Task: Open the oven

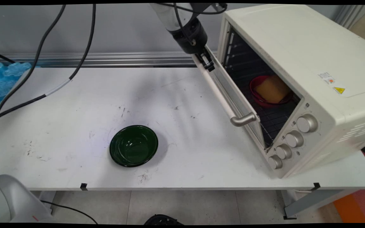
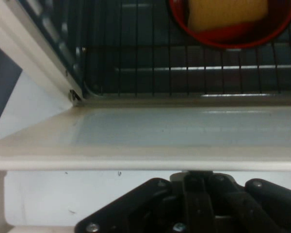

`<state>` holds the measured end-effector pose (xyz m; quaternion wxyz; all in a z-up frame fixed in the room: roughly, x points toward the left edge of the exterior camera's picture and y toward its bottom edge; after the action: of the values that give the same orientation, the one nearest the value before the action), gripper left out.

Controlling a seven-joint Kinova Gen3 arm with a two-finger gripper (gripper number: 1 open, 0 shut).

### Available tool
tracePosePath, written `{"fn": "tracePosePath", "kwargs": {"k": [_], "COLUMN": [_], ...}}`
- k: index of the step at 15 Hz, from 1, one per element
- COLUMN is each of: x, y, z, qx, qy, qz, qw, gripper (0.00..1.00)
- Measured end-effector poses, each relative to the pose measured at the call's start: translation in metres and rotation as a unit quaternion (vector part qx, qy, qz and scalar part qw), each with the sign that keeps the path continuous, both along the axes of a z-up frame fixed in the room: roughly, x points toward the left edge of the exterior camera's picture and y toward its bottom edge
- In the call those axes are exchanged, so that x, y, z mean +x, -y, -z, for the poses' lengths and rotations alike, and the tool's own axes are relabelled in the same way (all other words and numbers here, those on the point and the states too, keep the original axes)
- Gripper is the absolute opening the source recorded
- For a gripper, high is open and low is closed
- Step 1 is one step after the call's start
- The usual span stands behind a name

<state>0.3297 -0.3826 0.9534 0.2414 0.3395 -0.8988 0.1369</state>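
**Gripper at the oven door handle: items on view**

Item 1. You have the black two-finger gripper [image 1: 208, 63] at the far end of the cream bar handle [image 1: 220, 95] of the oven door. In your main view it sits right at the bar; in your hand view only its black linkage [image 2: 194, 204] shows, under the door's edge, with the fingers hidden. You cannot tell whether they are clenched on the handle or released.

Item 2. Cream metal toaster oven [image 1: 299, 63], standing on the right part of the white table [image 1: 74, 104], with 4 silver knobs [image 1: 291, 139] down its front panel. Its glass-paned door [image 1: 236, 95] is partly open, hinged at the bottom and tilted out toward the table's middle. Your hand view looks over the door's top edge [image 2: 184, 158] into the cavity.

Item 3. Red round bowl [image 1: 260, 91] holding a yellow sponge-like block [image 1: 272, 88], resting on the wire rack [image 1: 274, 117] inside the oven, toward its back.

Item 4. Dark green glossy round bowl [image 1: 133, 145], upright on the table, near the front edge, well apart from oven and gripper.

Item 5. Black cables [image 1: 84, 53] hanging over the table's left part; blue crinkled material [image 1: 2, 79] at the far left edge.
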Motion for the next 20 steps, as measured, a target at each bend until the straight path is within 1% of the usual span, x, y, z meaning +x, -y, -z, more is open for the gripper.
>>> {"fn": "tracePosePath", "kwargs": {"k": [5, 12, 20], "x": [0.013, 0.033, 0.067], "y": [0.000, -0.006, -0.020], "z": [0.016, 0.039, 0.072], "qx": [0.008, 0.025, 0.037], "qy": [-0.001, -0.012, -0.037], "qz": [0.006, 0.023, 0.038], "qw": [0.9999, 0.9993, 0.9979], "gripper": [0.00, 0.00, 0.00]}}
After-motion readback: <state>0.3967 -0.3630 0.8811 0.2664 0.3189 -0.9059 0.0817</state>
